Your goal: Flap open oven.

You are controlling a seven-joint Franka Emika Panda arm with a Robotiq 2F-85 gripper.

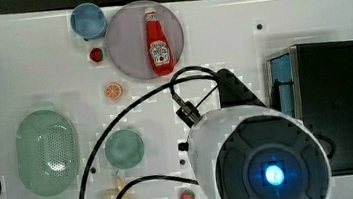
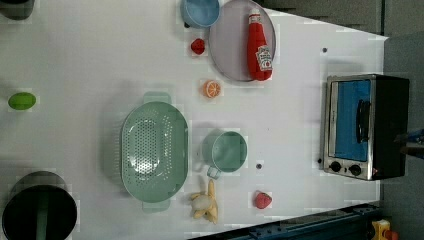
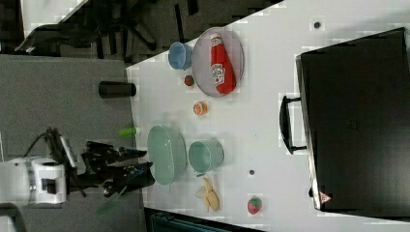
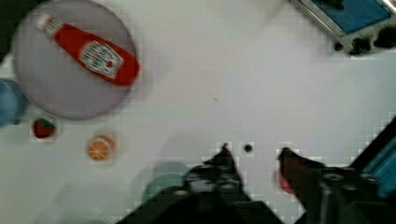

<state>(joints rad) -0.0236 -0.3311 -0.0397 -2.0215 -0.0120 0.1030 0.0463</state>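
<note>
The oven [image 2: 365,127] sits shut at the tabletop [image 2: 90,60] edge (handle [image 2: 363,121] facing the dishes), while the pincer [image 4: 252,156], fingers apart and empty, hangs well clear, probably lining up an approach.

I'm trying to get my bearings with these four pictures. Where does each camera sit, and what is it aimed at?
Top view: overhead, above the arm's white body, looking down on the table.
Left view: high up, facing the oven door.
Right view: high up over the oven's black top; the tool only appears beyond the table edge.
Wrist view: on the arm, looking down past the tool, fingers apart.
All four show the ketchup bottle.
</note>
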